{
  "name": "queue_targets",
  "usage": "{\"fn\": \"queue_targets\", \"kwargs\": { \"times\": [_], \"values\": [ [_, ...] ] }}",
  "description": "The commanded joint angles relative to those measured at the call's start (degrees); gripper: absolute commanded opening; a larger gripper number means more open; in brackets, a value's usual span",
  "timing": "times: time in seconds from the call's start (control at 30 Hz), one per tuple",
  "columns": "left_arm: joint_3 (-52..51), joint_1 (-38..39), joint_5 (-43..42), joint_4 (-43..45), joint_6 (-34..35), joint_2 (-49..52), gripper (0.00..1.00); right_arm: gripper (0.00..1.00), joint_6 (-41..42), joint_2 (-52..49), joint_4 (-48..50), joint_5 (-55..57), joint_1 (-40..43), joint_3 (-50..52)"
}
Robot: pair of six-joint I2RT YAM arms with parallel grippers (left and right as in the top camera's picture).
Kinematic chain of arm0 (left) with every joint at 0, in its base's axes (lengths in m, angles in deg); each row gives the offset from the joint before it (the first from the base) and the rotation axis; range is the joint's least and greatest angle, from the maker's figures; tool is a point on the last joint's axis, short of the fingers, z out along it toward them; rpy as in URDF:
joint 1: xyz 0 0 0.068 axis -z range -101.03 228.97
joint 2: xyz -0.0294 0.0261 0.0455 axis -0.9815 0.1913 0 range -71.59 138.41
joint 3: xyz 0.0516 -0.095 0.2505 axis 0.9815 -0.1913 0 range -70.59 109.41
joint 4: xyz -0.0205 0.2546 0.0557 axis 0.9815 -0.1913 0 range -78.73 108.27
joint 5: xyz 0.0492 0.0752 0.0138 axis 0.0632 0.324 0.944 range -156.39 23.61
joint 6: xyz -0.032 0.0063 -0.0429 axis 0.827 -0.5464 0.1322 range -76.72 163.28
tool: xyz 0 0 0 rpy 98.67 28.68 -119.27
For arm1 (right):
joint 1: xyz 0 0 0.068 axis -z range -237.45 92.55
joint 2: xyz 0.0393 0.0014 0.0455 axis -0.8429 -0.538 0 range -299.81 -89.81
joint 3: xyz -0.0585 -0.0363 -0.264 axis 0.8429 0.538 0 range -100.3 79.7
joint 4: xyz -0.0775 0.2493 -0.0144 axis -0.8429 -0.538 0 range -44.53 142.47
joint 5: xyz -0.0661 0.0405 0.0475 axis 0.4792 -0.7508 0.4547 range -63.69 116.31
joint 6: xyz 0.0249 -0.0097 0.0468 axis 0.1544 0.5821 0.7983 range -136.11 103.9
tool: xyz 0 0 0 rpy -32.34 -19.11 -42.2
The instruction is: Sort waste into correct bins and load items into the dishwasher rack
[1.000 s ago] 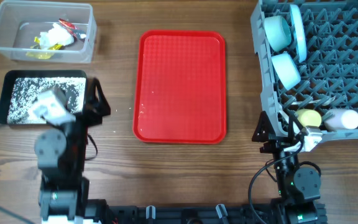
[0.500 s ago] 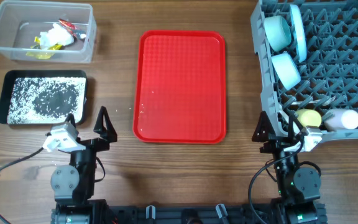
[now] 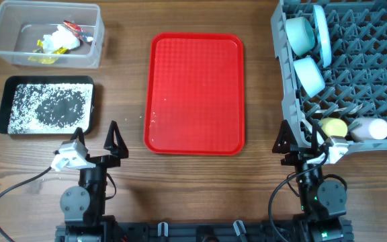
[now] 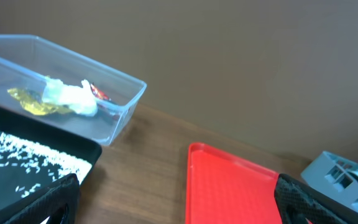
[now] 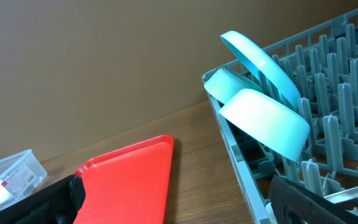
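Observation:
The clear tub (image 3: 98,42) at the back left holds a crumpled napkin (image 3: 59,39), a yellow wrapper (image 3: 43,52) and a red-and-white wrapper (image 3: 73,28). In front of it, the black tray (image 3: 5,101) is strewn with rice grains (image 3: 24,111). On the right, the grey rack (image 3: 368,60) carries two light-blue bowls (image 3: 299,33) (image 3: 310,75), a plate (image 3: 323,32), a yellow cup (image 3: 334,126) and a white cup (image 3: 369,128). My left gripper (image 3: 97,133) stands open near the front edge, just in front of the black tray. My right gripper (image 3: 297,140) is open at the rack's front left corner. Both are empty.
A large red tray (image 3: 195,94) lies bare in the middle of the wooden table. In the left wrist view it (image 4: 229,186) lies ahead on the right and the tub (image 4: 123,102) on the left. The right wrist view shows the rack's wall (image 5: 241,155) close by.
My left arm has pulled back from over the black tray to the table's front edge, uncovering the tray. The right arm has stayed still.

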Motion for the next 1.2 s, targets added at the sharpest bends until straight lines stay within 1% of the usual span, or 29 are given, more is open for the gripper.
{"fn": "queue_targets", "kwargs": {
  "times": [0.0,0.1,1.17],
  "values": [
    [-1.7,-0.3,-0.7,-0.9,-0.7,-0.7,1.00,1.00,0.4,-0.1,0.2,-1.0,0.3,0.1],
    [-1.7,-0.3,-0.7,-4.0,-0.7,-0.7,1.00,1.00,0.4,-0.1,0.2,-1.0,0.3,0.1],
    [-1.7,-0.3,-1.3,-3.8,-0.7,-0.7,1.00,1.00,0.4,-0.1,0.2,-1.0,0.3,0.1]
  ]
}}
